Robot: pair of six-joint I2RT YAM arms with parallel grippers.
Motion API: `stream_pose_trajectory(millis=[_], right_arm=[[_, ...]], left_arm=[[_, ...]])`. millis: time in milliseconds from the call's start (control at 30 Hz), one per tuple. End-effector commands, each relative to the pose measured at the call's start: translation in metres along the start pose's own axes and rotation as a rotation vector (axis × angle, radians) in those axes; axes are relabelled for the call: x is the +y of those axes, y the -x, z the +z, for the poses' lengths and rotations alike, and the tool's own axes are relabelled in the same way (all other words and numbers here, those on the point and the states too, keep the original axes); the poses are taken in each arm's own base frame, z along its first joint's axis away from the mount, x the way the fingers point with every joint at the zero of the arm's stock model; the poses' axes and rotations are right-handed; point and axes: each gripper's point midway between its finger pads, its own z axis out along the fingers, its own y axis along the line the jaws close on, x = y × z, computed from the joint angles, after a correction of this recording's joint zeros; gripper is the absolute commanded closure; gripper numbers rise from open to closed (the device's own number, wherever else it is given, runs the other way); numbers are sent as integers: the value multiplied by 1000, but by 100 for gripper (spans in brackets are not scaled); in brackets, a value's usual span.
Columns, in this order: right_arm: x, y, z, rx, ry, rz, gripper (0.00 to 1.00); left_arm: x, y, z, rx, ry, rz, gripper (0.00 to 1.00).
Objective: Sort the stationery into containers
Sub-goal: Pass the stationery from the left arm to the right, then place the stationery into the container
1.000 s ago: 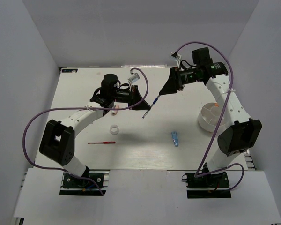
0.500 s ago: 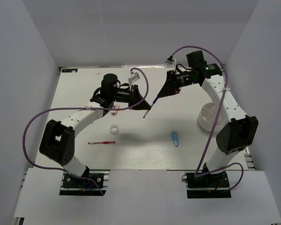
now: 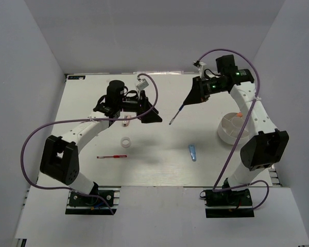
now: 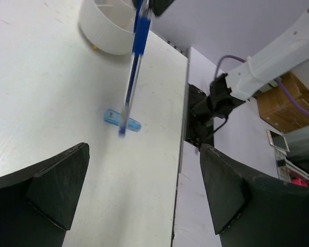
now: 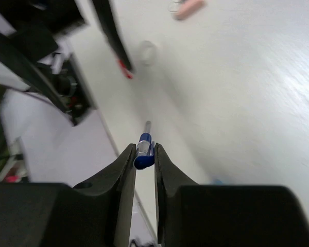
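**Two tools over one worktop point(image 3: 159, 170): six stationery pieces and one divided bowl.**
The right tool point(image 5: 143, 156) is pinched shut on the one blue pen point(image 3: 177, 115), held aloft and slanted over mid-worktop, well apart from the white bowl point(image 3: 221, 135). The left tool point(image 4: 144, 149) gapes wide and holds nothing. On the worktop lie one red pen point(image 3: 112, 156), one tape ring point(image 3: 125, 142), one pinkish eraser point(image 3: 126, 121) and one light-blue piece point(image 3: 192, 152). One orange-tipped item point(image 3: 239, 115) rests in the bowl.

The blue pen point(image 3: 176, 116) slants in mid-air; red pen point(image 3: 112, 156), tape ring point(image 3: 125, 142), eraser point(image 3: 126, 121) and light-blue piece point(image 3: 192, 152) lie scattered, white bowl point(image 3: 224, 135) far right.
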Motion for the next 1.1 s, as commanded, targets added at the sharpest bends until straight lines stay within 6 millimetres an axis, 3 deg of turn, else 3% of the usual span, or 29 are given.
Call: stream_pose_trajectory(millis=[0, 67, 100, 200, 400, 533, 767, 900, 1067], right_arm=[[-19, -8, -45, 2, -208, -86, 100], [-31, -11, -69, -3, -305, -101, 100], [-52, -14, -92, 3, -424, -107, 100], [-72, -16, -139, -26, -622, -132, 100], [-92, -35, -201, 7, -901, -202, 100], [-104, -51, -207, 65, -934, -220, 100], [-113, -52, -223, 79, -973, -187, 100], [-108, -49, -241, 64, -987, -170, 100], [-101, -59, -236, 67, -913, -111, 100]], left_arm=[[2, 25, -25, -48, 117, 45, 2], [18, 29, -35, -55, 188, 6, 2], [25, 31, -40, -51, 222, -24, 2], [51, 28, -55, -54, 314, -95, 2], [75, 15, -69, -42, 386, -168, 2], [79, 15, -75, -36, 410, -147, 2], [78, 5, -84, -13, 445, -123, 2], [76, 1, -87, -3, 459, -104, 2], [77, -3, -89, 10, 453, -106, 2]])
